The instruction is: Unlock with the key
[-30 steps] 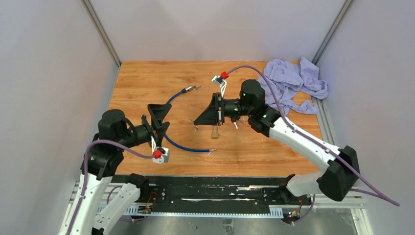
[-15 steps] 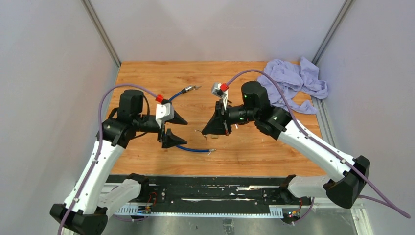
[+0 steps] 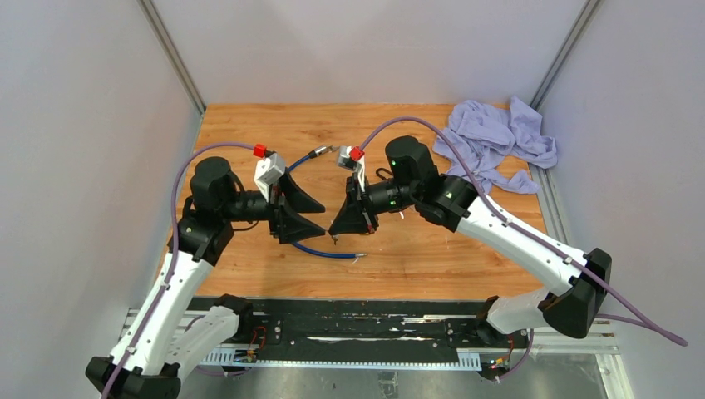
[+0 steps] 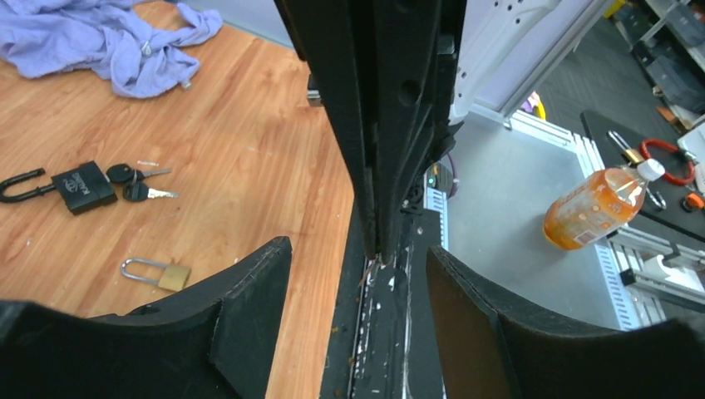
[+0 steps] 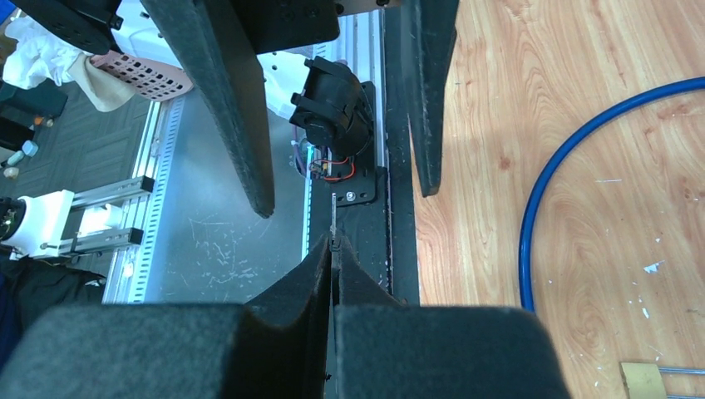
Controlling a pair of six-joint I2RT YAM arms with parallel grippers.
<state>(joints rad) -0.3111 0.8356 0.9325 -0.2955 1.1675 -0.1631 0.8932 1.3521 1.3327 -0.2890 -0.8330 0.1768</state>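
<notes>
My right gripper (image 3: 336, 230) is shut on a thin metal key (image 5: 332, 218), whose blade sticks out past the fingertips (image 5: 332, 249). My left gripper (image 3: 316, 214) is open and empty, and its fingers (image 4: 249, 307) face the right gripper's tips from close by, a small gap apart. A small brass padlock (image 4: 158, 275) lies on the wooden table, also at the corner of the right wrist view (image 5: 643, 378). A black padlock (image 4: 81, 187) with two keys (image 4: 137, 176) beside it lies further off. Both padlocks are hidden under the right arm in the top view, but for the black one's shackle.
A blue cable (image 3: 328, 252) curves across the table (image 3: 249, 125) under the left gripper, with its metal end (image 3: 321, 152) at the back. A crumpled lilac cloth (image 3: 499, 137) lies at the back right. The black rail (image 3: 349, 320) runs along the table's near edge.
My left arm has swung in from the left and turned its open fingers toward the right gripper. My right gripper has moved nearer with the key.
</notes>
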